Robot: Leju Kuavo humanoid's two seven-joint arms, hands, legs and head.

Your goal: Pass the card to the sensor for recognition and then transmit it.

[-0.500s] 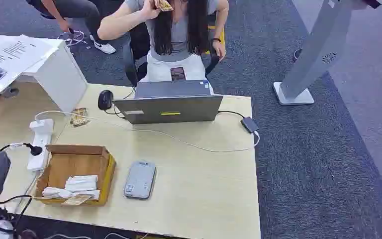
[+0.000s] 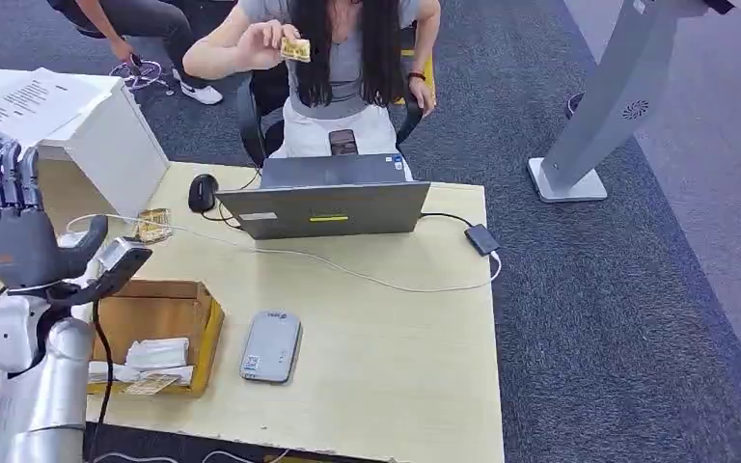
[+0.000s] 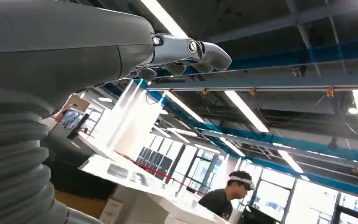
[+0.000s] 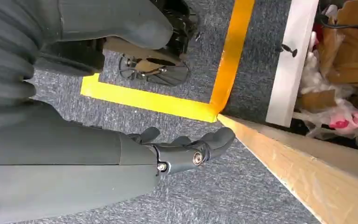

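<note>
- Currently the left hand is raised above the table's left edge, fingers pointing up and apart, holding nothing.
- Card is pinched in a seated person's hand, well beyond the left hand, past the laptop.
- Sensor lies flat on the table, right of the cardboard box beside the left hand.
- Right hand hangs over carpet near the table edge, fingers loosely extended, empty.

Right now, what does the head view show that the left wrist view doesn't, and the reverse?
Head view: the table, the grey sensor, the cardboard box, the laptop, and a seated person holding out the card.
Left wrist view: ceiling lights and another person at a counter.
Both: the raised left hand, holding nothing, fingers apart.
</note>
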